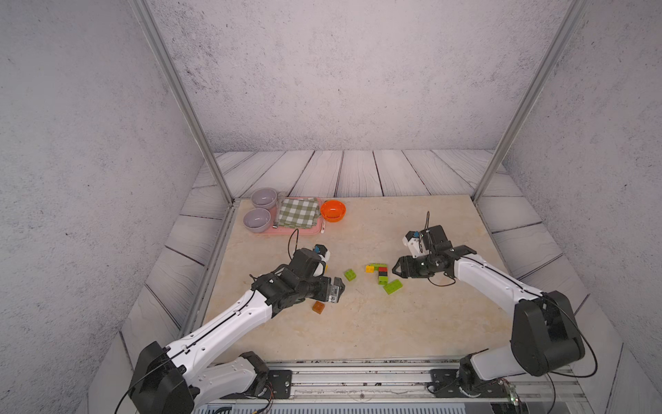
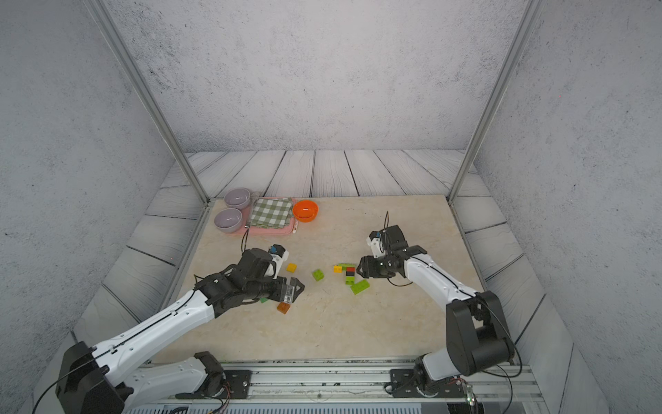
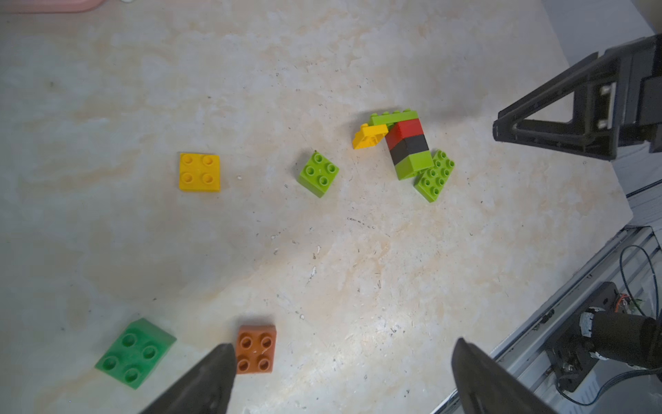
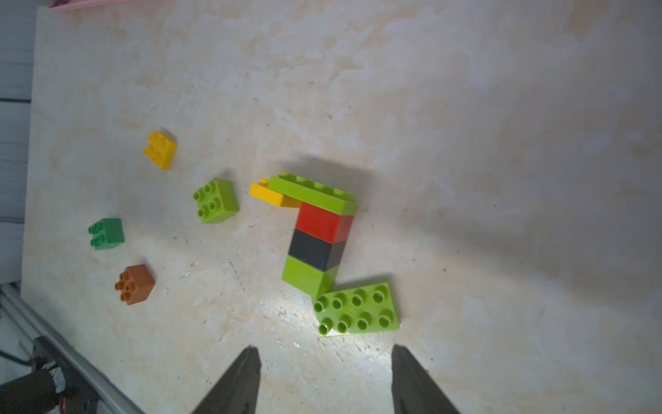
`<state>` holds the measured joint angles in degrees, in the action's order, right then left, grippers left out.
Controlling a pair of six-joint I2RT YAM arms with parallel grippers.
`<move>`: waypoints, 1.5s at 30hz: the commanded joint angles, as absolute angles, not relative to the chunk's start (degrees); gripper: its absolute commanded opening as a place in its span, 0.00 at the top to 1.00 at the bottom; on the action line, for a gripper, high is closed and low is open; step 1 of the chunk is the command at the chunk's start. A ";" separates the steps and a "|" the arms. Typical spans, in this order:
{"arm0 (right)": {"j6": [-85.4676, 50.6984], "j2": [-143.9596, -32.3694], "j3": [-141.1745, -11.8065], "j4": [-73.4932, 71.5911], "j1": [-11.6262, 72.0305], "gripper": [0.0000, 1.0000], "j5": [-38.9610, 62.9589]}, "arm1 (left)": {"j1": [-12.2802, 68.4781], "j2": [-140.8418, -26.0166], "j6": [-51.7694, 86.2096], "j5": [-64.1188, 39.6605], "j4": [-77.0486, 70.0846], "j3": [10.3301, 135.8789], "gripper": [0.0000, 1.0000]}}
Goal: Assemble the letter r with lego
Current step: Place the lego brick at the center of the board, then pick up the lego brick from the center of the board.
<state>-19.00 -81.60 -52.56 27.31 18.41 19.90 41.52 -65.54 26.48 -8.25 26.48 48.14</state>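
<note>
Lego nearest us is a brown-orange square plastic brick (image 3: pixel 256 349), just beside the left claw (image 3: pixel 345 353), which gapes wide and empty, we judge ready to take it. Further off, a stack of lime, black and red bricks (image 4: pixel 318 233) lies flat, capped by a long lime bar (image 4: pixel 311 195), so the r reads from above. The right claw (image 4: pixel 326 353) faces it, parted, holding nothing. Beyond: beige marbled worktop (image 1: pixel 358 329), pink tray (image 1: pixel 297 231), grey walls.

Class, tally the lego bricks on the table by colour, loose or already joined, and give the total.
Lime green bricks: 4
Yellow bricks: 2
Red brick: 1
Black brick: 1
Dark green brick: 1
Brown-orange brick: 1
Total: 10
</note>
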 commanded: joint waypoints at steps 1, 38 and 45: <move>-28.48 -75.87 -48.43 24.66 18.37 0.42 14.03 | 42.93 -70.21 27.91 -4.45 25.21 48.58 0.04; -23.28 -57.14 -59.91 43.45 38.72 0.45 3.69 | 43.15 -86.04 32.51 3.26 30.41 46.22 0.37; -23.72 -56.68 -59.85 43.26 38.68 0.46 4.47 | 43.33 -88.14 31.90 3.26 30.57 46.40 0.46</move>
